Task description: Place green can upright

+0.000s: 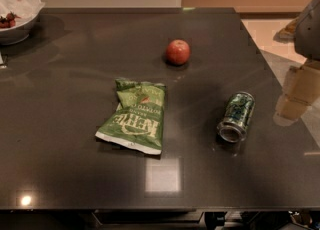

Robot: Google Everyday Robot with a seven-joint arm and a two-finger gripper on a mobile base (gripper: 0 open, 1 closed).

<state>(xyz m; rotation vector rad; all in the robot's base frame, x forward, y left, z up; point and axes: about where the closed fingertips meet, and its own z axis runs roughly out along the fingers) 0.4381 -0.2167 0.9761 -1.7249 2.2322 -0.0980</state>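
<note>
The green can lies on its side on the dark table, right of centre, with one silver end facing the near edge. It has a dark and pale patterned print. My gripper hangs at the right edge of the view, beyond the table's right side. It is right of the can and apart from it, holding nothing that I can see.
A flat green chip bag lies at the table's middle, left of the can. A red apple sits farther back. A white bowl stands at the far left corner. The table's right edge runs close to the can.
</note>
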